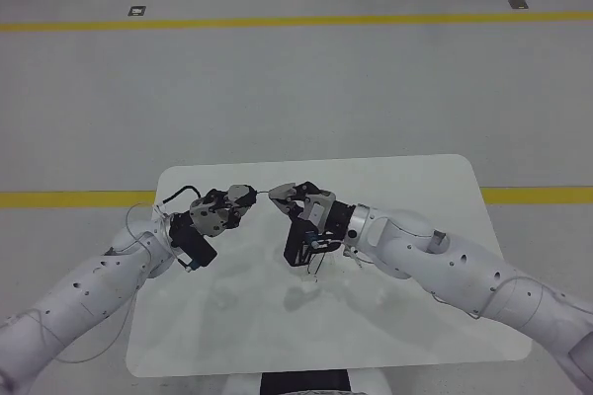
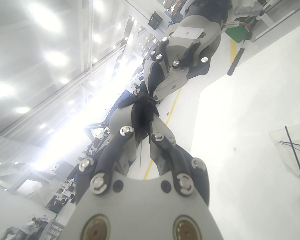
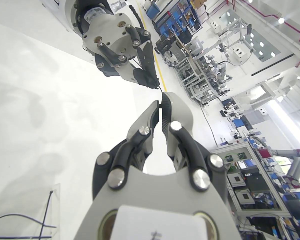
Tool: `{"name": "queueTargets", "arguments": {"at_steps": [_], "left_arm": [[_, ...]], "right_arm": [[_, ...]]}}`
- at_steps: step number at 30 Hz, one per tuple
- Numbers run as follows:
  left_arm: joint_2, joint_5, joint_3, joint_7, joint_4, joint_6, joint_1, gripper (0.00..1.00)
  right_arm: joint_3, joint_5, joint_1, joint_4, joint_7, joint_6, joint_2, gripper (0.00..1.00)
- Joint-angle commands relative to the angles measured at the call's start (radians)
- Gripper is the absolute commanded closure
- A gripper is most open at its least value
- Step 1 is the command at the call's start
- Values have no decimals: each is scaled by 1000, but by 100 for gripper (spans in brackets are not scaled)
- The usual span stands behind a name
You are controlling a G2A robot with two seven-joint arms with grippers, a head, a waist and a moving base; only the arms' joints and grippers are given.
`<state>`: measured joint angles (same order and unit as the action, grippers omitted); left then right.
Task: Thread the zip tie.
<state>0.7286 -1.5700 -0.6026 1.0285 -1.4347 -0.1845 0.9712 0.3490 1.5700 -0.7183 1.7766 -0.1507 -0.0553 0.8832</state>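
A thin black zip tie [image 1: 262, 191] spans the short gap between my two grippers, held above the white table [image 1: 415, 197]. My left gripper [image 1: 241, 197] is shut on one end; a loose strand of the zip tie [image 2: 141, 151] hangs between its fingers [image 2: 122, 121]. My right gripper [image 1: 280, 194] faces it tip to tip. It pinches the zip tie [image 3: 160, 105] at its fingertips, with a short length running toward the left gripper [image 3: 152, 82]. In the left wrist view the right gripper [image 2: 152, 93] nearly touches my left gripper [image 2: 143, 108].
A clear tray [image 2: 287, 136] on the table holds spare black zip ties [image 2: 293, 148], beside and below the right arm; the spare ties [image 3: 45, 208] also lie near that wrist. Yellow floor lines [image 1: 79, 198] run beyond the table edge.
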Motion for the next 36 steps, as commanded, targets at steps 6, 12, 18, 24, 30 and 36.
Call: {"name": "queueTargets", "arguments": {"at_steps": [6, 12, 18, 24, 30, 36], "left_arm": [[0, 0, 0, 0, 0, 0, 0, 100], [0, 0, 0, 0, 0, 0, 0, 0], [0, 73, -29, -20, -14, 47, 15, 0], [-3, 312, -90, 101, 0, 280, 50, 0], [-11, 360, -103, 138, 15, 524, 65, 0], [-15, 434, -60, 129, -18, 524, 78, 0]], "right_arm": [[-7, 0, 11, 6, 14, 2, -3, 100], [-13, 0, 24, 7, 21, 9, -12, 100], [-21, 0, 42, 9, 33, 27, -28, 100], [-61, 0, 88, 16, 38, 86, -55, 100], [-130, 0, 144, 23, 38, 156, -85, 100], [-179, 0, 183, 27, 37, 211, -101, 100]]}}
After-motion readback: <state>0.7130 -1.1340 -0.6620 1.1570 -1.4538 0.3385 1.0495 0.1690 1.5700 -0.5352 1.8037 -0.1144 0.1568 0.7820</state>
